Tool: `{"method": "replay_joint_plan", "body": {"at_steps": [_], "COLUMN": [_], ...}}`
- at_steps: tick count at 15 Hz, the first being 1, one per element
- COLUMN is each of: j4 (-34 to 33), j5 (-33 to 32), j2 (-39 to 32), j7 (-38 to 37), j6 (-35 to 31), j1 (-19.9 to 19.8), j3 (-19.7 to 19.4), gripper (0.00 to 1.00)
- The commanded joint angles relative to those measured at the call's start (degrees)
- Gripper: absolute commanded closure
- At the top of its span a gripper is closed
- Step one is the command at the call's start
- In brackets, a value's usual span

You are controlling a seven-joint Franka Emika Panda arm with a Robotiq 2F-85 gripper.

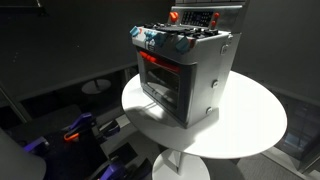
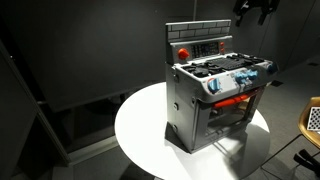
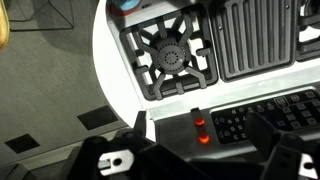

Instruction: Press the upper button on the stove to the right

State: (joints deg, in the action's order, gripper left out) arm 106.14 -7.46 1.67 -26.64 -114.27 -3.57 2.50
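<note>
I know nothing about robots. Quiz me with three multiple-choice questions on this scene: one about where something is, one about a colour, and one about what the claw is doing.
1. What does the toy stove stand on?
A. a round white table
B. the floor
C. a wooden shelf

2. What colour is the oven door handle?
A. green
B. red
C. blue

3. Is the claw touching the stove?
A. yes, it is pressing a knob
B. yes, it is gripping the oven door
C. no, it hangs in the air above it

Answers:
1 A: the toy stove sits on the round white table in both exterior views.
2 B: the oven door handle is red.
3 C: in an exterior view the claw hangs higher than the back panel, apart from it.
</note>
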Motion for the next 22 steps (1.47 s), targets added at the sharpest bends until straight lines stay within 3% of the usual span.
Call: {"method": "replay_joint_plan", "body": {"at_steps": [1, 14, 22], "j4": [-0.2, -3.0, -5.8], "j5": [0.0, -4.0, -2.9], "j2": [0.0, -8.8, -12.9], "j7": [0.0, -10.0, -9.8], "j6": [0.2, -10.0, -11.0], "j1": [1.0, 1.2, 2.3], "j3": [-1.0, -4.3, -5.7], "gripper": [0.0, 0.0, 0.0]}}
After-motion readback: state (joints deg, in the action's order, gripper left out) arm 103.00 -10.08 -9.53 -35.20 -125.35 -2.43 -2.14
